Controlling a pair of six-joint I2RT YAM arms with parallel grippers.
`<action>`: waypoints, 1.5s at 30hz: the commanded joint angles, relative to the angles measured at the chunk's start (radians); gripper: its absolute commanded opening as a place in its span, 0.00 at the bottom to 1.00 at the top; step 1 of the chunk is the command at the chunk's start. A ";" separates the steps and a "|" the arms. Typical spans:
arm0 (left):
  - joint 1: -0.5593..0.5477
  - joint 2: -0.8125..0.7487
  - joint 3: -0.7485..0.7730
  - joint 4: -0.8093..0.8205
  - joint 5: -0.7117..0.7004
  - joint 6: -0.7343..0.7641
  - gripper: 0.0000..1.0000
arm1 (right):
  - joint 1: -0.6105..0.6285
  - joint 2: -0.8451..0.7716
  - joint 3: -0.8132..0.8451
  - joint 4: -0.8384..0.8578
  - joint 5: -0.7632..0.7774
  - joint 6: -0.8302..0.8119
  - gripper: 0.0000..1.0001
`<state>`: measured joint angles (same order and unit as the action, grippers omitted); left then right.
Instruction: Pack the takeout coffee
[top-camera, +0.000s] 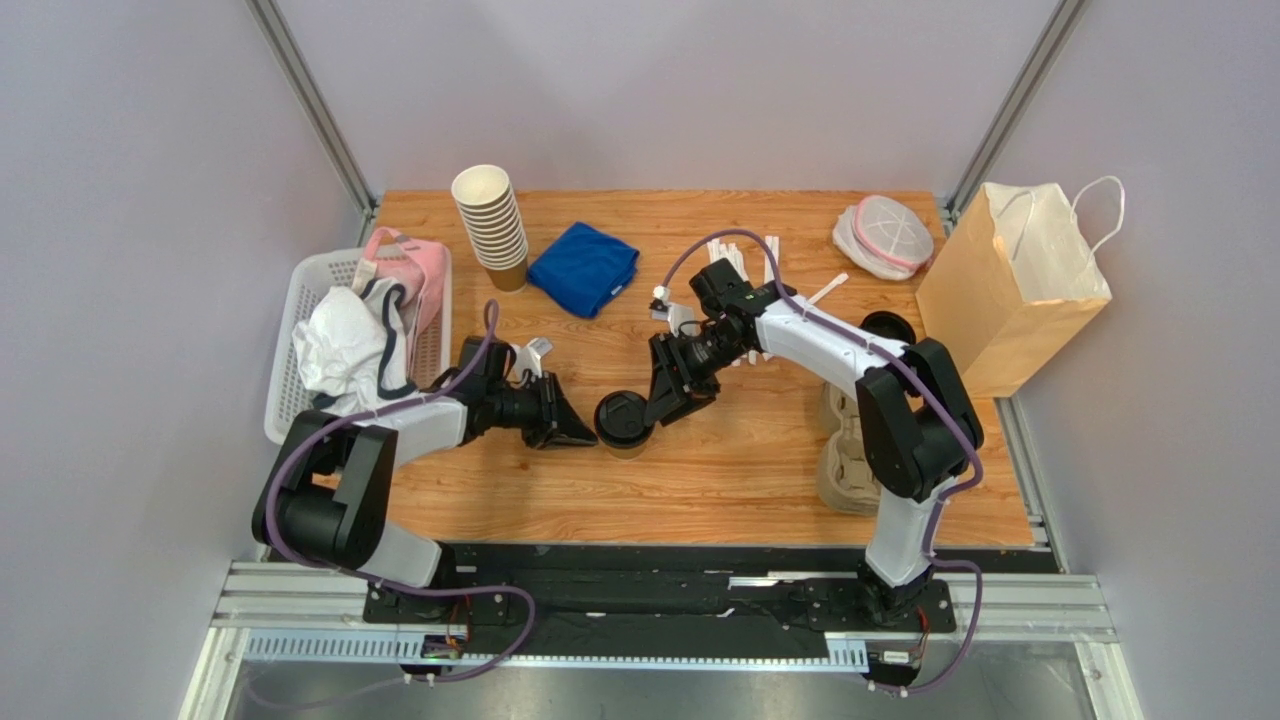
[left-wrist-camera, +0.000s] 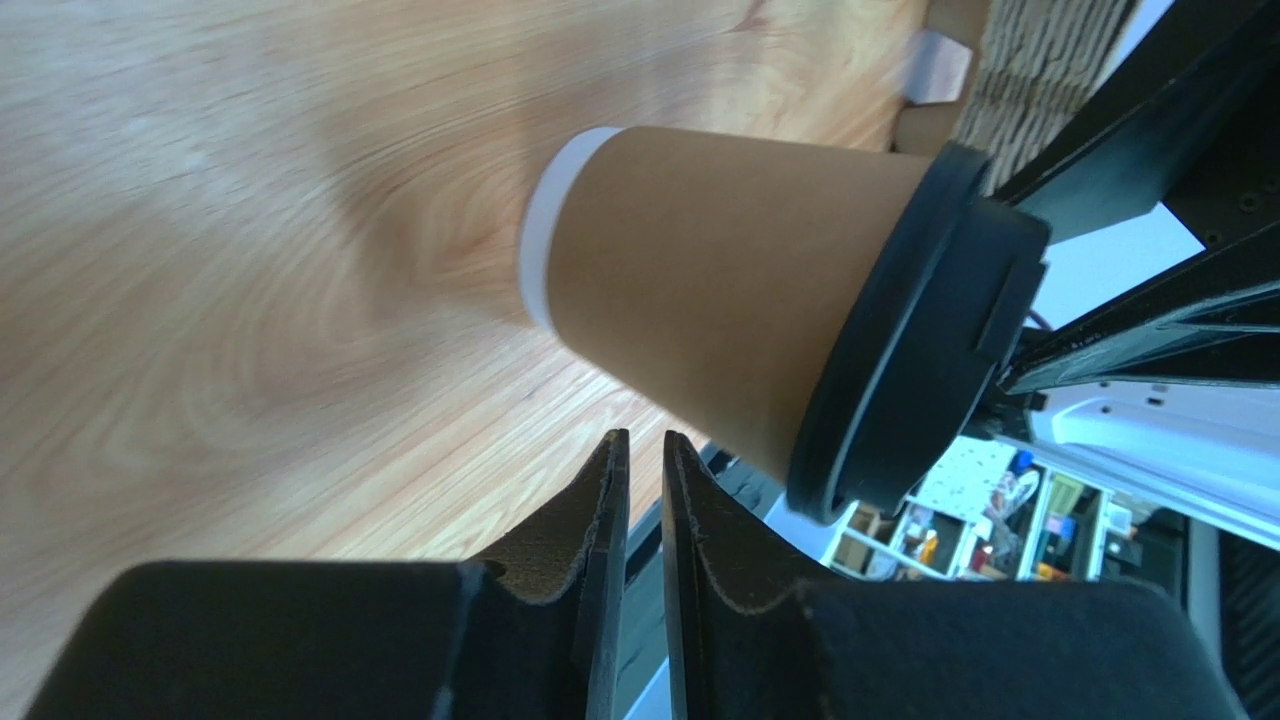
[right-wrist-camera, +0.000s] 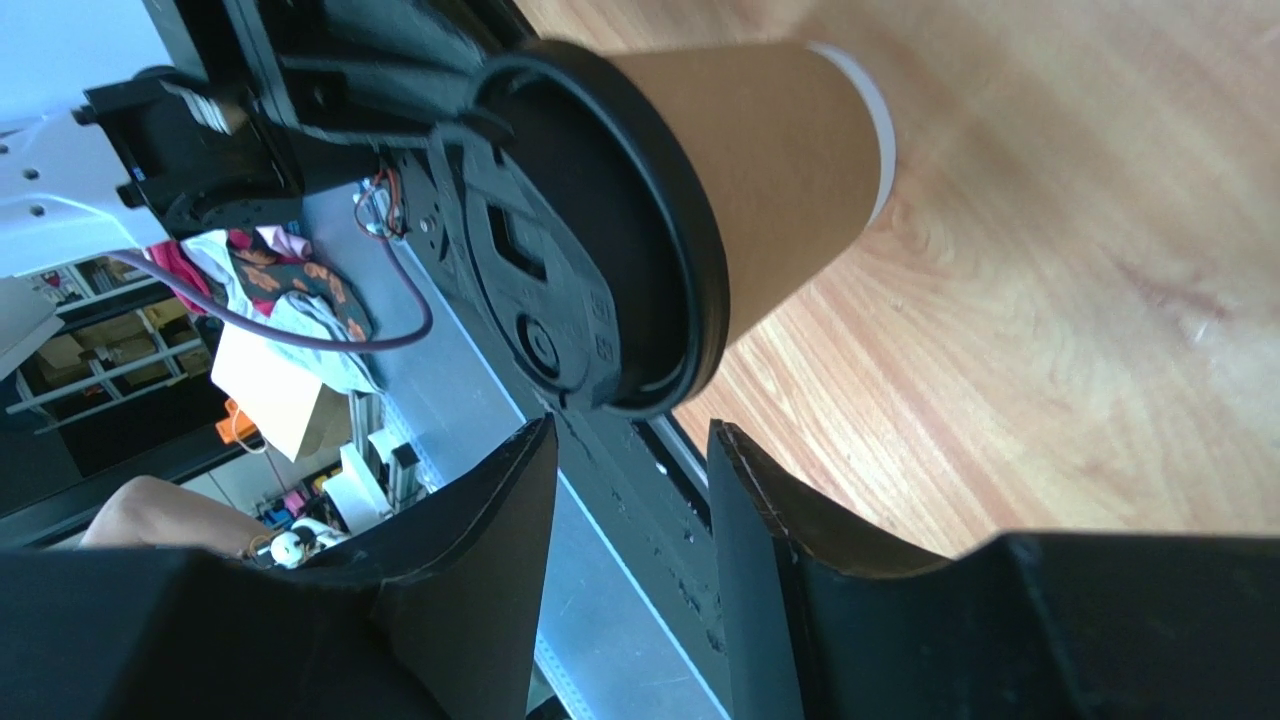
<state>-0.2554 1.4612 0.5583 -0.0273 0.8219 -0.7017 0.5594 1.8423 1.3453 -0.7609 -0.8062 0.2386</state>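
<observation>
The takeout coffee (top-camera: 624, 420), a brown paper cup with a black lid, stands on the wooden table (top-camera: 721, 480) between my two grippers. My left gripper (top-camera: 579, 428) is just left of it. In the left wrist view its jaws (left-wrist-camera: 646, 438) are almost together with only a thin slit and nothing in it, their tips close to the cup's side (left-wrist-camera: 721, 285). My right gripper (top-camera: 661, 398) is just right of the cup and above it. In the right wrist view it (right-wrist-camera: 631, 428) stands open and empty, with the black lid (right-wrist-camera: 586, 240) just beyond its fingertips.
A brown paper bag (top-camera: 1014, 285) stands at the right edge, with a cardboard cup carrier (top-camera: 849, 450) in front of it. A stack of lidless cups (top-camera: 493, 225), a blue cloth (top-camera: 583, 267), a white basket (top-camera: 308, 300) of cloths and a packet of lids (top-camera: 884, 236) lie further back.
</observation>
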 joint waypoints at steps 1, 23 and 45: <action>-0.034 0.025 -0.014 0.259 0.025 -0.120 0.21 | -0.019 0.043 0.090 0.031 -0.025 0.001 0.45; -0.036 -0.042 0.028 0.169 0.031 -0.063 0.29 | -0.165 0.092 0.334 -0.087 -0.007 -0.061 0.49; -0.096 -0.047 0.454 -0.493 -0.230 0.355 0.32 | -0.052 0.047 0.203 -0.141 0.211 -0.053 0.30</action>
<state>-0.3229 1.3777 0.9649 -0.4698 0.6384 -0.3939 0.4980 1.9118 1.5524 -0.9024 -0.6304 0.1864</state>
